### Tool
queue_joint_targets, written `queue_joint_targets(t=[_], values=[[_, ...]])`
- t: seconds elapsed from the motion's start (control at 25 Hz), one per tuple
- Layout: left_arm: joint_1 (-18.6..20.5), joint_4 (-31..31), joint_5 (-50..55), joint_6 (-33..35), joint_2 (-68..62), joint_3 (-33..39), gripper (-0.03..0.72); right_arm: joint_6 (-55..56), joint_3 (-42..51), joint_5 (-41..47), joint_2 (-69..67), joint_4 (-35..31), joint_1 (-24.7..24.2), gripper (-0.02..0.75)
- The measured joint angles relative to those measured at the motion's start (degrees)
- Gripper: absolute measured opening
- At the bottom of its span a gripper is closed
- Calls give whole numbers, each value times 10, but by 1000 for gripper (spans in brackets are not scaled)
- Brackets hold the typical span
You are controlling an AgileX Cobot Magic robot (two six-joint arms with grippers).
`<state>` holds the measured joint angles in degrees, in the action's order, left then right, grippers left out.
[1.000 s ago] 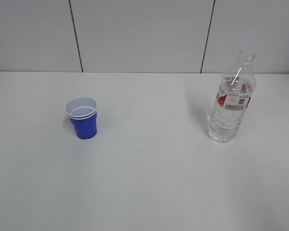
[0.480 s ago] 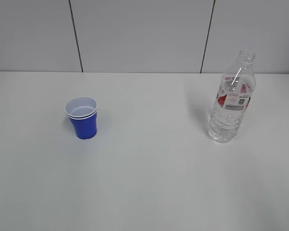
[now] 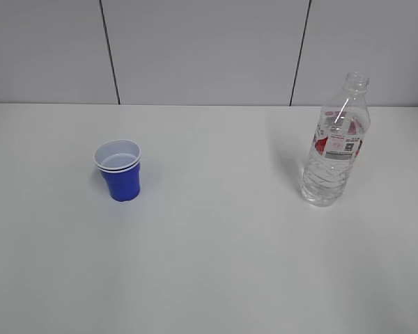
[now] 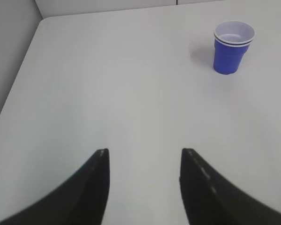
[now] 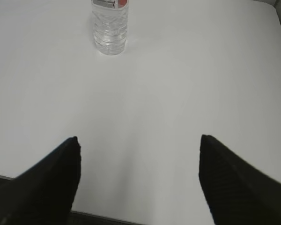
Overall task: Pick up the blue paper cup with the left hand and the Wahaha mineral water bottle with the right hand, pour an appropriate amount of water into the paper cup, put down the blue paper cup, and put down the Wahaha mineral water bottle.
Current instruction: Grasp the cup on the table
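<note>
Wrist views: left hand, right hand both spread, empty, over table.

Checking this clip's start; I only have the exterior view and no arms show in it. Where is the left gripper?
Observer: The left gripper hangs over bare white table, jaws apart and empty, short of the small blue paper cup.
Operator: And the right one?
Observer: The right gripper is open wide, holding nothing, with the clear ribbed plastic water bottle ahead and left of its centre.
Operator: Either touching anything?
Observer: No, both are clear of their objects.
</note>
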<state>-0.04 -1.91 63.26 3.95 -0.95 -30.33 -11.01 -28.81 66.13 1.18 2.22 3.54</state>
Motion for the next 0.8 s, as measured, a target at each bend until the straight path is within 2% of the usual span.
queue_joint_targets(t=[0.08,0.2,0.48,0.8], values=[[0,0,0,0,0,0,446,0,0,0,0,0,0,587],[0,-6,0,0,0,0,493,0,0,0,0,0,0,586],[-1,-44,-45,0,0,-26,501,0,0,0,0,0,0,586],[-1,-43,-250,0,0,-36,499,0,0,0,0,0,0,587]])
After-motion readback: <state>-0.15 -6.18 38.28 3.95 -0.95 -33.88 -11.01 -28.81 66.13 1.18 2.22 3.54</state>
